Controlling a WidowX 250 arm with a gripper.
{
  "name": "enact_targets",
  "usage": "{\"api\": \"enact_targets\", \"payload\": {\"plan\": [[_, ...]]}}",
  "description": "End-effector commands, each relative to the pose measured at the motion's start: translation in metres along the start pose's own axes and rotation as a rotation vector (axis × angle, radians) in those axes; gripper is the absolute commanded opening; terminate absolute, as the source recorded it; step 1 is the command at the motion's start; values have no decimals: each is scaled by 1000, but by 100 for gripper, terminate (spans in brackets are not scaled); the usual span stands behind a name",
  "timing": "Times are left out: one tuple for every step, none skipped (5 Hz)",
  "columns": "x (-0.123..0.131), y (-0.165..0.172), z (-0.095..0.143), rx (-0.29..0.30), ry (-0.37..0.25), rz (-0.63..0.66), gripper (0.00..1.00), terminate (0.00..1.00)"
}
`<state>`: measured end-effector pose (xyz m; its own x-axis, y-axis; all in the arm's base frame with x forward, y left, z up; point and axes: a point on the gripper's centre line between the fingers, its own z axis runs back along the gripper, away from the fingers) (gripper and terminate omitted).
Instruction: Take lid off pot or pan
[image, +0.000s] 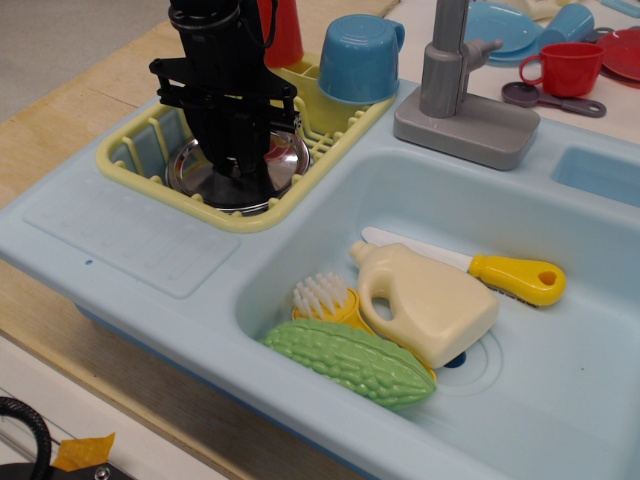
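The shiny steel lid (287, 160) lies flat in the yellow dish rack (250, 217) at the back left. It covers the pot, which is hidden under it. My black gripper (238, 176) is down on the lid's centre. Its fingers are drawn together where the knob sits, and the knob itself is hidden between them. The lid looks level and still seated.
A blue cup (358, 57) stands upside down at the rack's far end, next to a red object (286, 30). The grey faucet (450, 85) is to the right. The sink basin (570, 390) holds a cream bottle (430, 300), a yellow-handled knife (520, 278), a brush (322, 296) and a green gourd (350, 360).
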<state>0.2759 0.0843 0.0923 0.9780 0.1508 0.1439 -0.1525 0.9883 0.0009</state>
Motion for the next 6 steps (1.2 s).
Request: {"api": "enact_targets", "payload": {"plan": [[2,1,19,46,-38,-5,0,0],[-1,-10,44,118,-70,-6,0,0],[-15,-18,70,166,-105,47,0,0],[-37,-12,75,175,-57,155,0,0],[-57,-5,74,170,-23,236,0,0],[-74,3,67,146,-12,291,0,0]]}}
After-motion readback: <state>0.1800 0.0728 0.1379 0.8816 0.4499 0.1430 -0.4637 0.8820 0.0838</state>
